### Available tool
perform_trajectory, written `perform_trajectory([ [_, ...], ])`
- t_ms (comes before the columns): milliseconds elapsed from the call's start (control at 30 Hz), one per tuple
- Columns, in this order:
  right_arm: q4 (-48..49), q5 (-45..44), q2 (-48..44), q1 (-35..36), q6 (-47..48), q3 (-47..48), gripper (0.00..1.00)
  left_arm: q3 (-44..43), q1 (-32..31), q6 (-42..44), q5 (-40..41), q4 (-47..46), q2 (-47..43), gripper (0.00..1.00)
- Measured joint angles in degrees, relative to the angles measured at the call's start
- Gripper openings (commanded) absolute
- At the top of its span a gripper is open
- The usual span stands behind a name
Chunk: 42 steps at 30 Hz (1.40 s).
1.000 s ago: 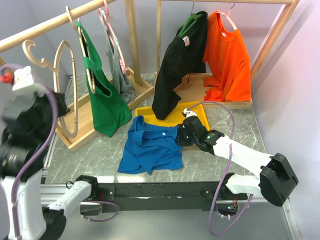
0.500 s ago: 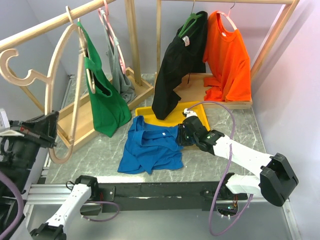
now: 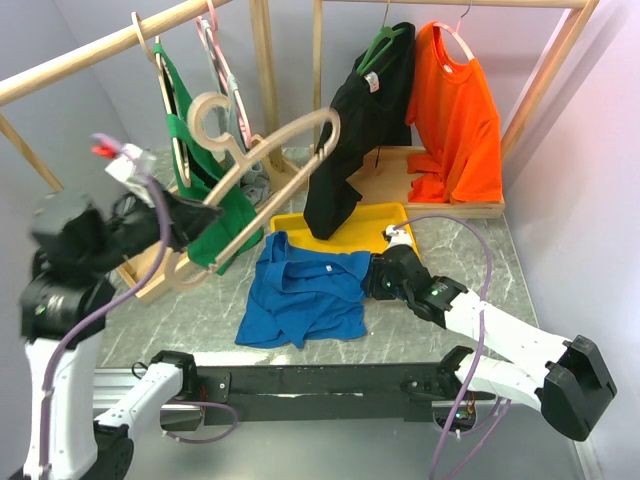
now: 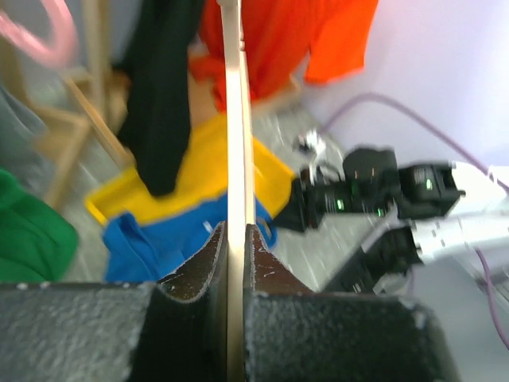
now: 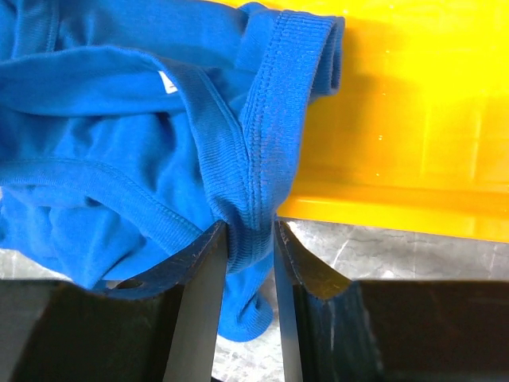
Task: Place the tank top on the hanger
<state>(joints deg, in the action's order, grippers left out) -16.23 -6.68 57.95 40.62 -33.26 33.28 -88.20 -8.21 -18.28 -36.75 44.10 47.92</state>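
Note:
The royal-blue tank top (image 3: pixel 300 295) lies crumpled on the marble table, partly over the yellow tray's front rim. My right gripper (image 3: pixel 372 278) is at its right edge, shut on a ribbed shoulder strap (image 5: pixel 258 143) that fills the gap between the jaws (image 5: pixel 250 239). The pale wooden hanger (image 3: pixel 270 165) slants in the air above the table's left half, hook up and to the left. My left gripper (image 3: pixel 185 235) is shut on its lower end. In the left wrist view the hanger (image 4: pixel 236 119) runs edge-on between the pinched jaws (image 4: pixel 235 239), with the tank top (image 4: pixel 151 239) below.
A yellow tray (image 3: pixel 385 222) sits behind the tank top. The left wooden rack holds a green top (image 3: pixel 205 205), a grey top (image 3: pixel 243 140) and a pink hanger (image 3: pixel 215 50). The right rack carries a black shirt (image 3: pixel 350 140) and an orange shirt (image 3: pixel 460 110).
My left arm has swung the hanger from the far left edge in toward the middle, now slanting over the table. The right gripper has kept its grip on the strap, its arm shifting slightly.

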Motion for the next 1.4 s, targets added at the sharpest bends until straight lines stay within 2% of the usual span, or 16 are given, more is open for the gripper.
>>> perform_trajectory([
  [100,0.15,-0.57,-0.33,0.00,-0.42,-0.81,0.35,4.81,-1.95,0.13,-0.96,0.09,0.17,0.01],
  [200,0.50,-0.92,-0.63,0.00,-0.85,-1.60,0.33,8.41,-6.45,0.83,-0.48,0.59,-0.09,0.01],
  [333,0.68,-1.36,-0.76,0.00,-1.64,-1.92,0.25,12.68,-16.44,2.60,4.63,2.16,-0.48,0.01],
  [467,0.81,-1.70,-0.83,0.00,-1.95,-1.90,0.18,15.26,-21.64,4.20,9.90,4.70,-0.85,0.01],
  [667,0.59,-3.02,-0.74,0.00,-2.08,-1.79,0.12,18.08,-26.32,5.60,17.20,6.43,-4.07,0.01],
  [833,-0.39,-4.04,-0.02,0.00,-1.84,-0.87,0.10,20.44,-29.79,5.86,19.91,7.04,-6.05,0.01],
  [1200,-2.49,-6.40,3.74,0.00,-0.31,4.33,0.09,22.69,-37.18,6.69,26.08,7.63,0.46,0.01],
  [1400,-3.19,-6.82,4.94,-0.02,0.24,5.40,0.09,23.37,-38.69,6.64,27.52,7.85,0.61,0.01],
])
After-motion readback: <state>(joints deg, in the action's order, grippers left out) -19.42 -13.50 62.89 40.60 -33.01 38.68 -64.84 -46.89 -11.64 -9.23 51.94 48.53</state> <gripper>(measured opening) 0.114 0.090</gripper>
